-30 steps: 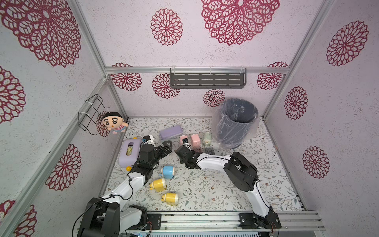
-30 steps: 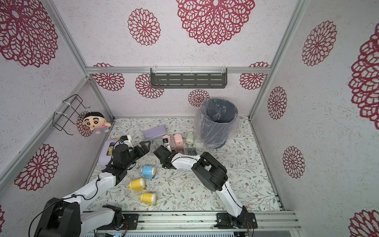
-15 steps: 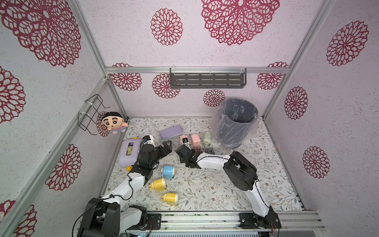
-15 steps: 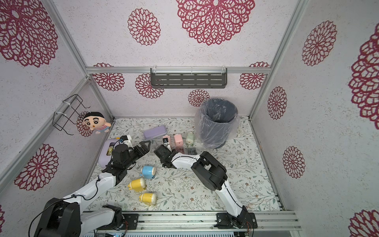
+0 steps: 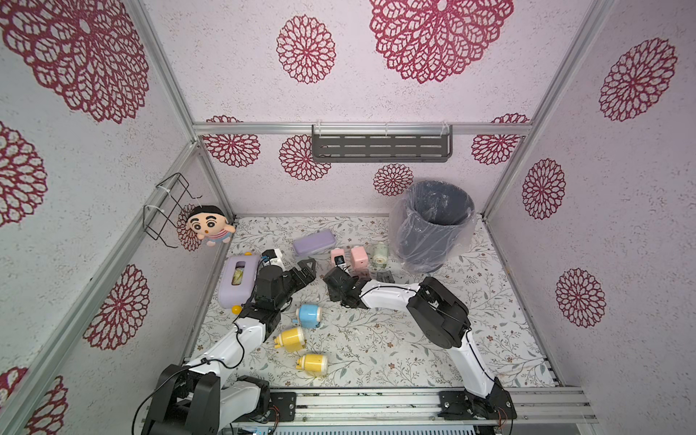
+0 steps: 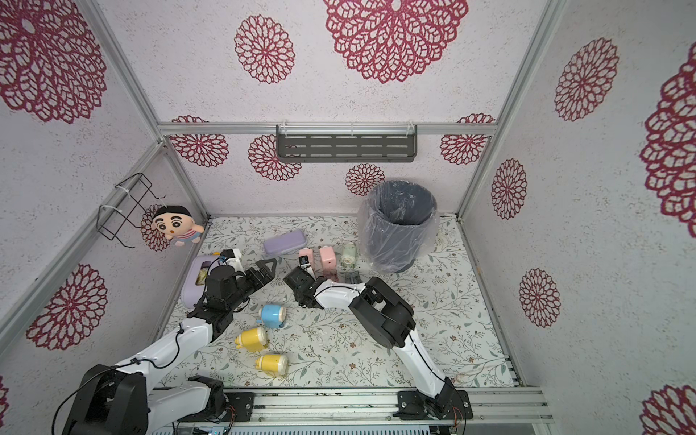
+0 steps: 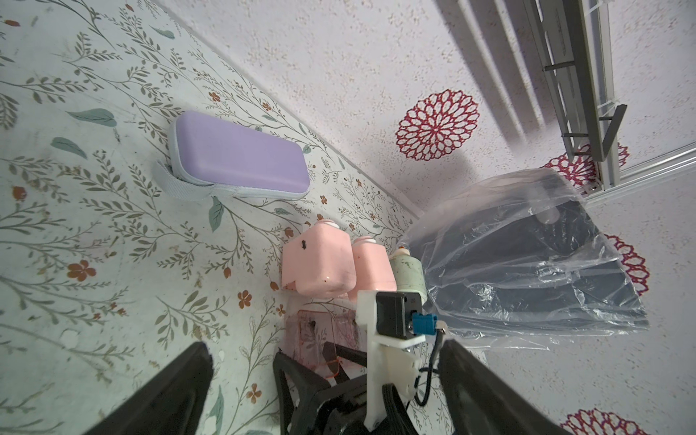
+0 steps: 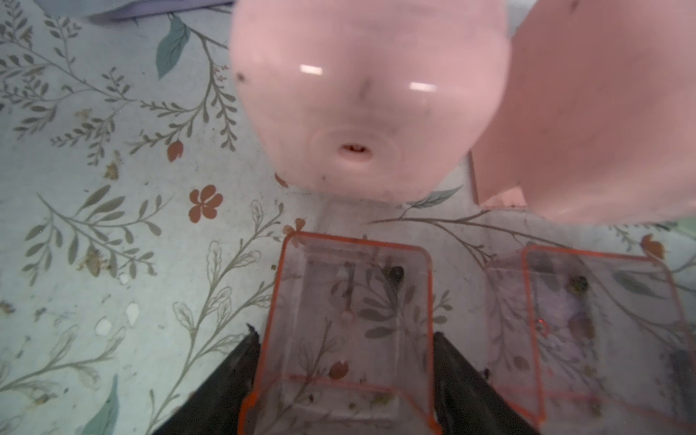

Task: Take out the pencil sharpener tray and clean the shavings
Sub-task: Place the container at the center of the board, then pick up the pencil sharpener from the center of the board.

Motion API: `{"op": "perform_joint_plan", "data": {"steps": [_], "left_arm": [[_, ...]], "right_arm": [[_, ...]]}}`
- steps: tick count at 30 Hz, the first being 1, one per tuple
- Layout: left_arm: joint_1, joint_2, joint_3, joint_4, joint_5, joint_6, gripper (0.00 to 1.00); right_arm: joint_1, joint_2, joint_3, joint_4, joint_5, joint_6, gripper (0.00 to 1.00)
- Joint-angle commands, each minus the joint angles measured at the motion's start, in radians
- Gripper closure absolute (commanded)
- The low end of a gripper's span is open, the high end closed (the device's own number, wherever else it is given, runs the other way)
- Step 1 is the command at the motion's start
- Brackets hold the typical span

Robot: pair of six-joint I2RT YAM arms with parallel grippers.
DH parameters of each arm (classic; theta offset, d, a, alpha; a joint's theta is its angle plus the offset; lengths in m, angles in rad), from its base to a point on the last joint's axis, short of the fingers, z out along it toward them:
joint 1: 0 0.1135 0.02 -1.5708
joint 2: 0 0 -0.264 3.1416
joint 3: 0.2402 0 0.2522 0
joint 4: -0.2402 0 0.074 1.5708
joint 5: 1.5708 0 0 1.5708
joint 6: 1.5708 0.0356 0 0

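Bag-lined grey bin [image 5: 433, 226] stands rear right. Clear orange-rimmed tray [image 8: 350, 324], out of the pink sharpener [image 8: 361, 94], lies flat before it, holding sparse shavings [image 8: 380, 400]. Right gripper [image 8: 344, 339] straddles the tray; whether it grasps cannot be told. Left gripper [image 7: 324, 344] hangs spread wide nearby. Floral mat [image 5: 376, 339]; patterned walls [image 5: 376, 94].

Floral tabletop [image 5: 414, 350] bears bin [image 5: 425, 241], purple case [image 5: 314, 242], pink sharpeners [image 5: 359, 257], clear tray [image 8: 595, 312].
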Motion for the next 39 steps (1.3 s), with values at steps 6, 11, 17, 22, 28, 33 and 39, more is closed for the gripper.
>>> {"op": "perform_joint_plan", "data": {"steps": [6, 11, 17, 22, 28, 33, 39], "left_arm": [[0.009, -0.168, 0.015, -0.086, -0.062, 0.052, 0.03], [0.023, -0.22, 0.036, -0.136, -0.046, -0.008, 0.03], [0.032, -0.249, 0.151, -0.438, -0.015, -0.103, 0.03], [0.012, -0.258, 0.244, -0.755, -0.103, -0.228, 0.03], [-0.098, -0.185, 0.355, -1.063, -0.24, -0.479, 0.03], [-0.21, -0.012, 0.553, -1.356, -0.319, -0.623, 0.03], [-0.297, 0.232, 0.762, -1.611, -0.335, -0.703, 0.02]], "right_arm": [[0.011, -0.277, -0.094, -0.008, -0.035, -0.046, 0.07], [0.012, -0.493, -0.252, 0.026, -0.077, -0.053, 0.01], [0.012, -0.768, -0.496, 0.069, -0.099, 0.007, 0.01], [0.008, -0.939, -0.672, 0.097, -0.097, 0.034, 0.01], [-0.035, -1.063, -0.782, 0.19, -0.065, -0.051, 0.01], [-0.082, -1.095, -0.85, 0.242, -0.039, -0.115, 0.01], [-0.191, -1.158, -1.021, 0.379, -0.166, -0.138, 0.01]]}}
